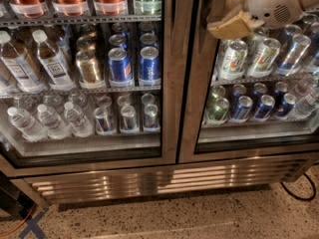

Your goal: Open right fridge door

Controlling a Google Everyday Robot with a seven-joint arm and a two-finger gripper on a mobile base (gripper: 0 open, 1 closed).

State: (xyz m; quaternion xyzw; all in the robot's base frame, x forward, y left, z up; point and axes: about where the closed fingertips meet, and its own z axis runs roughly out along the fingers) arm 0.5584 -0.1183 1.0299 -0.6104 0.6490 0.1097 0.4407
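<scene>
The right fridge door [193, 98] is a glass pane in a brushed steel frame, filling the right half of the camera view. It sits flush with the left door [168, 83], and their frames meet at the centre seam. Through its glass I see green, silver and blue cans on two shelves. My gripper [223, 24], tan with a white arm behind it, hangs at the top right in front of the door's glass, just right of its left frame edge.
Behind the left door stand water bottles, gold and blue cans, and red cans on top. A steel vent grille [149, 180] runs below both doors. Speckled floor [174, 218] lies in front, with a black cable [299, 193] at the right and an orange cord [20, 222] at the lower left.
</scene>
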